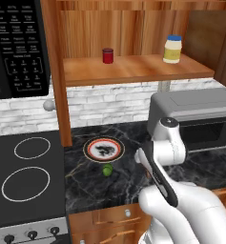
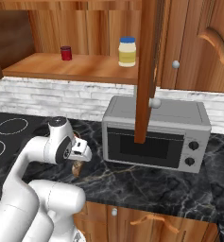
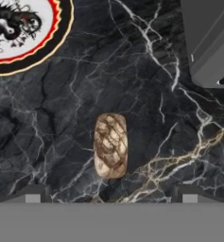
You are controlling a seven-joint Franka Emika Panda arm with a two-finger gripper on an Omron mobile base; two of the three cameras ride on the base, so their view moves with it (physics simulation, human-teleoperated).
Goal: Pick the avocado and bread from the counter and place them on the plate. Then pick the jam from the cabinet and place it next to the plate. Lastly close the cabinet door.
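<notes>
Jam (image 2: 65,53): was set on the cabinet (image 2: 75,66) shelf, well left of a yellow jar (image 2: 127,52).
Door (image 2: 146,71): was seen edge-on, swung open.
Oven (image 2: 156,132): was placed on the counter (image 2: 151,182).
Bread (image 2: 77,168): was partly hidden below the gripper (image 2: 80,152).

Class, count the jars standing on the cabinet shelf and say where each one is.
2. The small dark red jam jar stands toward the shelf's left part; the taller pale yellow jar with a blue lid stands toward its right. The door may hide more.
</notes>
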